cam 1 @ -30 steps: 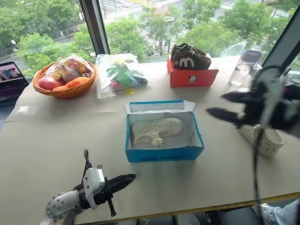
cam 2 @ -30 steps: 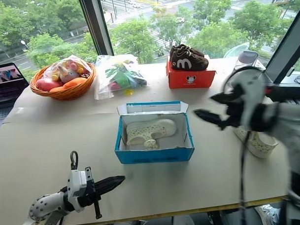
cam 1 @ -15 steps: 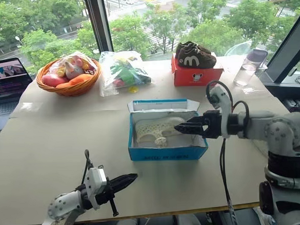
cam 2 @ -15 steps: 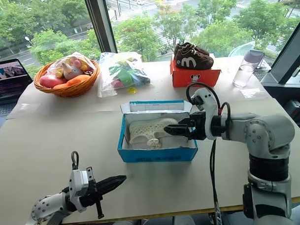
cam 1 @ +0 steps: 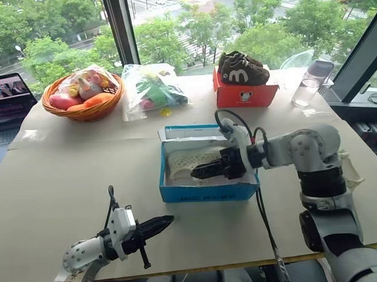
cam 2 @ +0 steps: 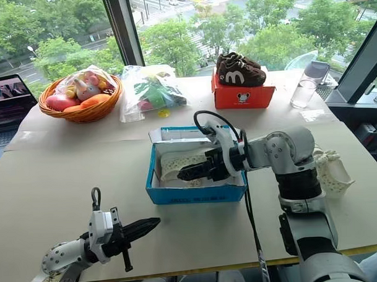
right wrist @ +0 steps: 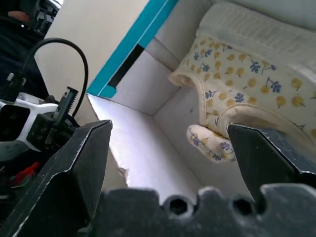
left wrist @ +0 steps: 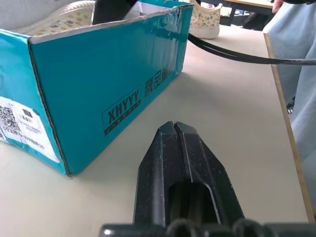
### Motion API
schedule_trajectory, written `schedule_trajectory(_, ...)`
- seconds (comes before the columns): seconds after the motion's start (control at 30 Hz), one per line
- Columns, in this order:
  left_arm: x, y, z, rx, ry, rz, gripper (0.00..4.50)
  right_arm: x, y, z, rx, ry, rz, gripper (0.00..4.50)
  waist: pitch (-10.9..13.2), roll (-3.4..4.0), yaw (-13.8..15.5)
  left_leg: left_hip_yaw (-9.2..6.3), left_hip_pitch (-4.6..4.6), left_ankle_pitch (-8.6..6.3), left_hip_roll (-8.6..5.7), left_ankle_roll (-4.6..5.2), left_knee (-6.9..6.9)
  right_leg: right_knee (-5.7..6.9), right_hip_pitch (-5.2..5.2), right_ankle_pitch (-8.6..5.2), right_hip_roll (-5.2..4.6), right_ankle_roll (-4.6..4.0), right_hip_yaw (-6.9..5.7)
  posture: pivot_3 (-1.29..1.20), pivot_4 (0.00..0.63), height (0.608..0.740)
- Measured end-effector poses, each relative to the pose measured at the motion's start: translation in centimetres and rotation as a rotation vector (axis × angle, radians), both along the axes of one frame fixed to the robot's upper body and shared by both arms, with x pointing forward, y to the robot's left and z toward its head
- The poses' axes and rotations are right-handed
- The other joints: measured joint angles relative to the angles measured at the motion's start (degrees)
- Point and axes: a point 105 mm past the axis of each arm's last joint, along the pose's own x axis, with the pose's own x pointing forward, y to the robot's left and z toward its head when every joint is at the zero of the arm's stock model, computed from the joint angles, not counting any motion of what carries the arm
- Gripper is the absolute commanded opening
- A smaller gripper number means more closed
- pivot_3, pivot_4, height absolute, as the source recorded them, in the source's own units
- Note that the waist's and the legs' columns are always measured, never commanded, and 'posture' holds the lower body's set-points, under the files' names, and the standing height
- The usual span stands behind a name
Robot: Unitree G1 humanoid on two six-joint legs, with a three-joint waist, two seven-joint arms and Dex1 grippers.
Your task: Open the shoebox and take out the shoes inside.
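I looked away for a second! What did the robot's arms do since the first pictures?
The right gripper swung in from the table's right side, over to the shoebox, and dipped its open fingers inside, above the shoe lying there. It holds nothing yet. The other shoe sits out on the table as before. The left gripper stayed shut in front of the box, and the box did not move.

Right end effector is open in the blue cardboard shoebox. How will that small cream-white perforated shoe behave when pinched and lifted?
The small cream-white perforated shoe looks soft: its strap curls, so it will probably flex. It seems light, likely lifting easily. The blue cardboard shoebox looks light too and may slide if the right end effector snags it.
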Motion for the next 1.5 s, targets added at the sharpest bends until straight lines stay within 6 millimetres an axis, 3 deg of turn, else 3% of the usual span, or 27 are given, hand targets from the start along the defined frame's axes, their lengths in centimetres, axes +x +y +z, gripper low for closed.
schedule_trajectory(0.1,0.0,0.0,0.0,-0.001,-0.001,0.005,0.00,0.4,0.1,-0.7,-0.025,0.022,-0.013,4.43,0.0,0.01,-0.4,0.01,0.03,0.00,0.03,0.00,-0.01,0.01,0.00,0.00,0.01,0.00,0.00,0.00,0.150,0.740)
schedule_trajectory(0.27,-0.1,-0.3,0.2,-0.003,0.006,0.002,0.00,1.2,2.0,-2.3,-0.043,0.033,-0.022,4.43,0.0,0.02,-0.7,0.05,0.09,0.00,0.06,0.00,0.00,0.06,0.00,0.00,0.04,0.00,0.02,0.00,0.150,0.740)
schedule_trajectory(0.47,0.1,-0.4,0.3,-0.005,0.007,0.015,0.00,2.7,2.6,-2.4,-0.036,-0.022,-0.082,4.43,0.0,0.03,-0.5,0.05,0.08,0.00,0.05,0.00,-0.01,0.07,-0.02,0.01,0.04,-0.01,0.05,0.00,0.150,0.740)
schedule_trajectory(0.57,-0.1,-0.9,1.3,-0.049,-0.021,0.008,0.00,3.5,2.4,-2.2,-0.016,-0.047,-0.124,4.43,0.0,0.03,-0.4,0.05,0.08,0.00,0.05,0.00,0.00,0.06,-0.01,0.02,0.04,0.00,0.06,0.00,0.150,0.740)
schedule_trajectory(0.67,-0.2,-1.1,1.8,-0.057,-0.036,0.002,0.00,3.9,2.0,-1.9,0.013,-0.054,-0.150,3.66,0.0,0.03,-0.4,0.05,0.08,0.00,0.04,0.00,-0.01,0.07,-0.01,0.02,0.04,-0.01,0.06,0.00,0.150,0.740)
schedule_trajectory(1.03,0.1,-1.2,2.0,-0.053,-0.033,0.012,0.00,2.7,1.8,-0.7,0.101,-0.089,-0.130,0.03,0.0,0.03,-0.5,0.05,0.10,0.00,0.05,0.00,-0.01,0.08,0.01,0.02,0.06,0.00,0.07,0.00,0.150,0.740)
schedule_trajectory(1.3,0.5,-1.2,2.9,-0.050,-0.030,0.000,0.00,2.7,1.6,-0.4,0.129,-0.087,-0.141,0.03,0.0,0.03,-0.5,0.05,0.09,0.00,0.05,0.00,-0.02,0.11,-0.02,0.02,0.06,-0.01,0.08,0.00,0.150,0.740)
schedule_trajectory(1.5,0.9,-0.1,6.1,-0.002,-0.083,-0.060,0.00,2.5,1.9,-0.7,0.149,-0.068,-0.141,0.03,0.0,0.03,-0.7,0.05,0.11,0.00,0.05,0.00,-0.01,0.10,-0.01,0.01,0.07,0.00,0.08,0.00,0.150,0.740)
